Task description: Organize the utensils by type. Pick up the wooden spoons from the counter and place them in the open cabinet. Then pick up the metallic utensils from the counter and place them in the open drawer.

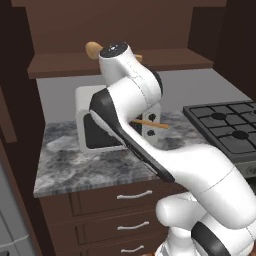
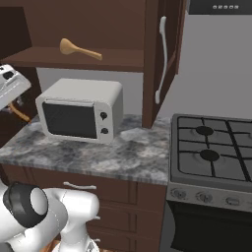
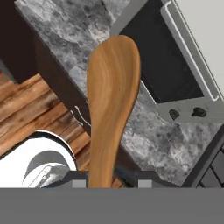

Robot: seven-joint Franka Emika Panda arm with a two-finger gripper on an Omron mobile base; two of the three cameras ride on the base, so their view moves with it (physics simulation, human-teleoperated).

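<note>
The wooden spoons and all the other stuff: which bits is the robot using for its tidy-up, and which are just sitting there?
For the job:
- wooden spoon held in the pincer
- wooden spoon on the shelf
- open cabinet
- counter

Just there:
- microwave
- stovetop

A: What do we see of the arm [image 1: 165,150]?

B: We see glossy white, rounded shells, thick and tubular, with dark grey to black bands at the joints.

A: Any markings?

B: We note a black cap with small pale dots on the top joint, and a long dark seam along the upper link.
</note>
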